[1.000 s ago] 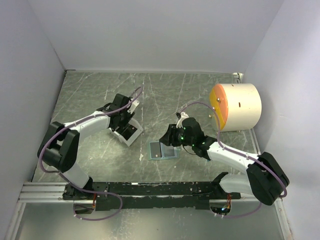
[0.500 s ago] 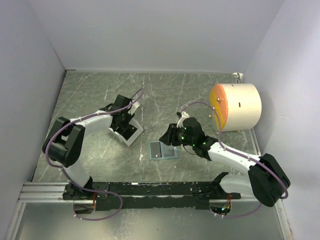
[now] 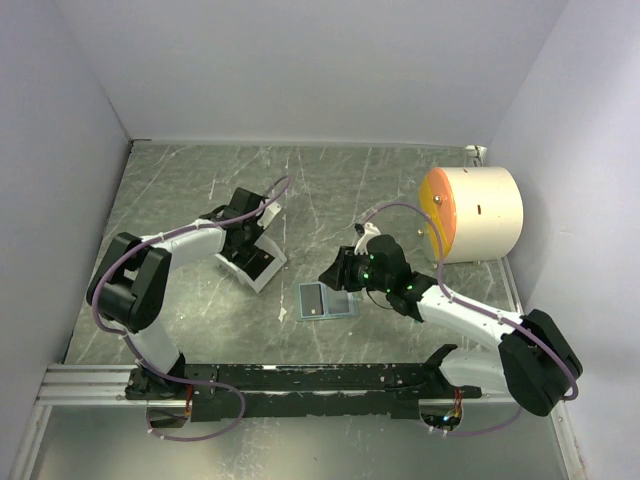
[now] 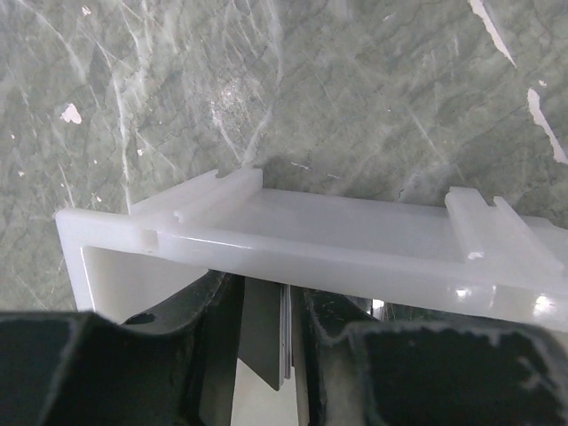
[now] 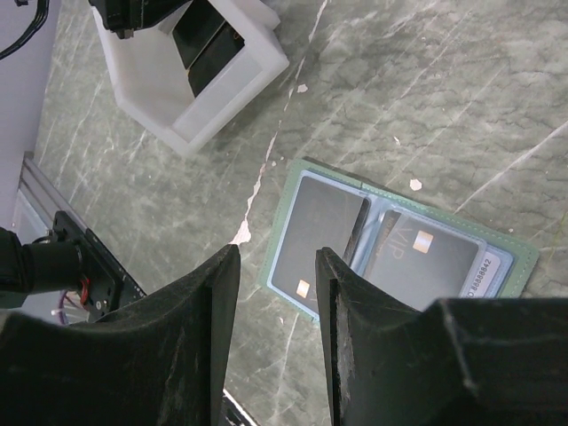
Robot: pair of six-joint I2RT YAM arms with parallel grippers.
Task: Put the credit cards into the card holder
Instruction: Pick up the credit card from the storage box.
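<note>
Seen from above, the left hand (image 3: 247, 243) is hanging low at the white tray (image 3: 258, 284) on the desk (image 3: 330, 190). Only its wrist view is showing dark credit cards (image 4: 263, 333) standing on edge between its fingers (image 4: 210, 344), and I cannot tell whether it is pinching them. The right hand (image 5: 275, 257) is hovering released, grasping nothing, over the open card holder (image 5: 286, 226), which is lying near the tray with two dark cards (image 5: 321, 232) inside.

tray (image 4: 355, 248): white rim boxes in the left gripper (image 4: 264, 297); upright dark cards (image 4: 264, 337) fill nearly all the gap between its jaws.
card holder (image 5: 524, 255): flat and open on the desk (image 5: 426, 89); right gripper (image 5: 277, 266) above its edge, jaws apart, nothing between them.
tray to card holder: bare desk, passable.
drum (image 3: 475, 213): blocks far-right corner.
</note>
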